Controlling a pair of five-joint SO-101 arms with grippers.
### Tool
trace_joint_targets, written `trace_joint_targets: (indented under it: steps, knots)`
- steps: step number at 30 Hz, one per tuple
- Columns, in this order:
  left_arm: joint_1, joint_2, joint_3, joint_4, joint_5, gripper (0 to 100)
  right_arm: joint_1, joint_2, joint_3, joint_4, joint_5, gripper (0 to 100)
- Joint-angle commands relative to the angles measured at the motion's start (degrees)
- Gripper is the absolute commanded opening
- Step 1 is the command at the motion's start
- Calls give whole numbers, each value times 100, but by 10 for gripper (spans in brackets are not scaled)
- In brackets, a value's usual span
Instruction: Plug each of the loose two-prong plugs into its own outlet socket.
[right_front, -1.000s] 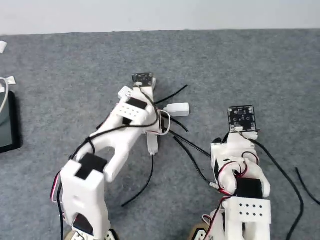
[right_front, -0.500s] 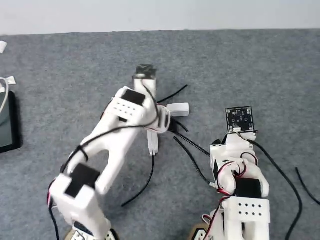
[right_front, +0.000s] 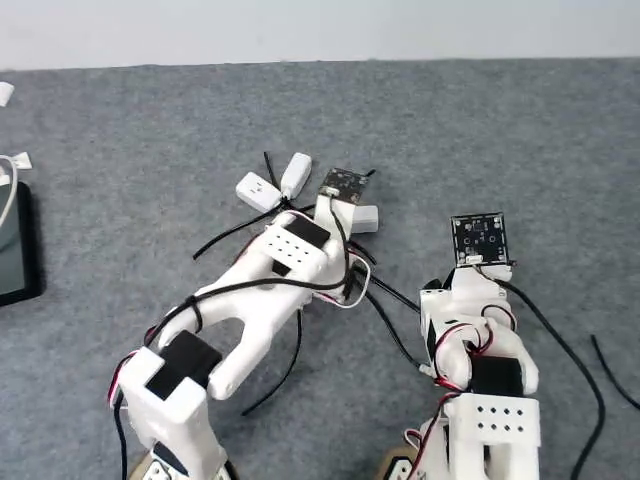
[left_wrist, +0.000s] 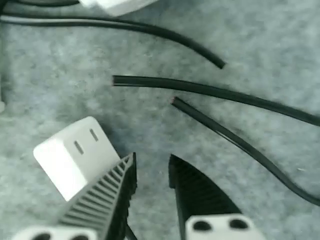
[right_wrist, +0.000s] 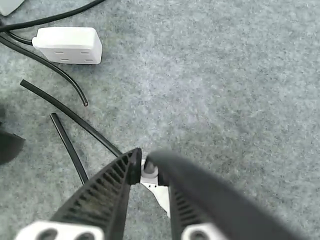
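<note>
My left gripper (left_wrist: 152, 159) hovers open just over the carpet with nothing between its fingers. A white outlet socket (left_wrist: 70, 156) with two slots lies right beside one finger. In the high view the left arm (right_front: 290, 250) stretches to the middle of the cords, near a white outlet block (right_front: 365, 218). Another white socket (right_front: 258, 190) and a white plug (right_front: 296, 172) lie side by side just behind it. My right gripper (right_wrist: 144, 156) is shut on a small white plug (right_wrist: 150, 175), low over the carpet. A white outlet block (right_wrist: 67, 44) lies ahead of it.
Several loose black cords (right_front: 385, 300) cross the grey carpet between the two arms, with cut ends (left_wrist: 172, 101) near my left gripper. A dark tablet-like device (right_front: 15, 250) sits at the left edge. Another black cord (right_front: 600, 400) trails at the right.
The left arm has swung to the right and risen slightly, uncovering the white socket and plug at the back. The right arm has hardly moved.
</note>
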Motion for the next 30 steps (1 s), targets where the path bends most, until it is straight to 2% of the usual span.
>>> trace_joint_targets:
  steps: [1, 6, 13, 22, 30]
  knots:
    - [-105, -193, 40, 114, -62, 40, 40, 13, -79, -22, 79, 8]
    - [-132, -774, 400, 149, -62, 40, 40, 13, -79, -22, 79, 8]
    - [-765, -1407, 963, -158, -62, 43, -57, 13, -70, -22, 88, 8]
    - [-1116, -1231, 1648, -809, -510, 44, -110, 13, -53, -13, 88, 8]
    - [-1204, -1160, 1666, -826, -510, 43, -119, 13, -62, -22, 26, 9]
